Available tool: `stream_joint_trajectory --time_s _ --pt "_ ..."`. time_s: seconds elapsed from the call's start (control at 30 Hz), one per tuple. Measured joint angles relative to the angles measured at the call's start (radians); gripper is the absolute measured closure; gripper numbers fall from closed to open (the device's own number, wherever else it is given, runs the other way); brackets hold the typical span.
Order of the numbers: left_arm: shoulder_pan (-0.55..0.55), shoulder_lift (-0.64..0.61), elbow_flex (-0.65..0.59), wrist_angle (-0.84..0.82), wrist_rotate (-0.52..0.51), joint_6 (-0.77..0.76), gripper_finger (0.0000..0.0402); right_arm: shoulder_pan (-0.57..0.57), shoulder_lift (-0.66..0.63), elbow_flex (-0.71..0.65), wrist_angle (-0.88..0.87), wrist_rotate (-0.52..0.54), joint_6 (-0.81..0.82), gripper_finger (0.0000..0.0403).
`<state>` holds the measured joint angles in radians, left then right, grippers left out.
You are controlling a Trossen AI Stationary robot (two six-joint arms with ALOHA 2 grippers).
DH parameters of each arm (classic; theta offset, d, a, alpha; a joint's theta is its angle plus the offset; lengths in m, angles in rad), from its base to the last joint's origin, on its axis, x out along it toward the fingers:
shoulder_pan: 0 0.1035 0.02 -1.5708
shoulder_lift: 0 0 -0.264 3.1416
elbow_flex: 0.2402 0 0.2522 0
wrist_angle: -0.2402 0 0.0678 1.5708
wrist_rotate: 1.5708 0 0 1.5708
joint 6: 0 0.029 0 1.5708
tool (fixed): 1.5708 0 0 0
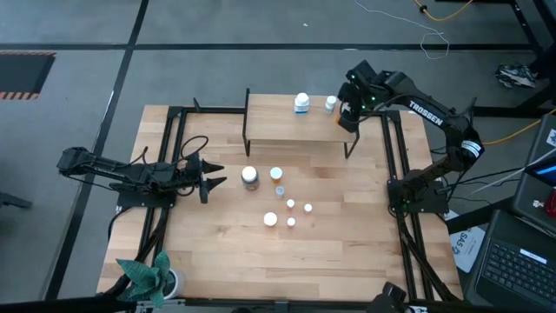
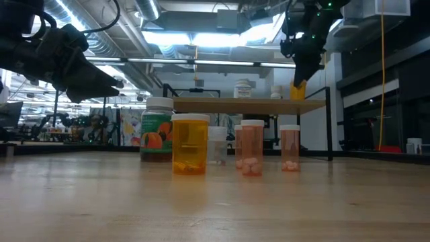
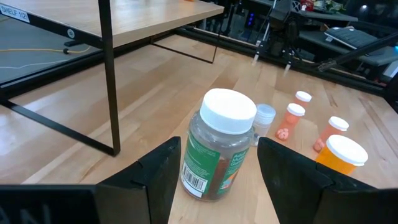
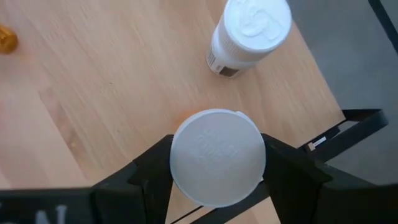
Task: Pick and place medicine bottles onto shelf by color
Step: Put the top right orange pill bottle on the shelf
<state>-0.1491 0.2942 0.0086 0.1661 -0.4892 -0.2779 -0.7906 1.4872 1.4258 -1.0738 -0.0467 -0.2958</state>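
Two bottles are already standing on the shelf near its right end. The right gripper is pinching an orange bottle by its white cap just above that right end. It should go straight down, then let go gently. The left gripper, fingers spread, is stopped short of a green bottle mid-table.

From above I can't read the colours of the small bottles; the held bottle's body hides under its cap.
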Motion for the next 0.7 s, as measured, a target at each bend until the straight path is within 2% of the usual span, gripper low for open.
stream_joint_trajectory --time_s 0.57,0.7 --pt "0.0 0.0 0.0 0.0 0.0 0.0 0.0193 0.0 0.0 0.0 -0.009 0.003 -0.033 0.0189" --pt "0.0 0.0 0.0 0.0 0.0 0.0 0.0193 0.001 0.0 0.001 0.001 0.004 0.029 0.0189"
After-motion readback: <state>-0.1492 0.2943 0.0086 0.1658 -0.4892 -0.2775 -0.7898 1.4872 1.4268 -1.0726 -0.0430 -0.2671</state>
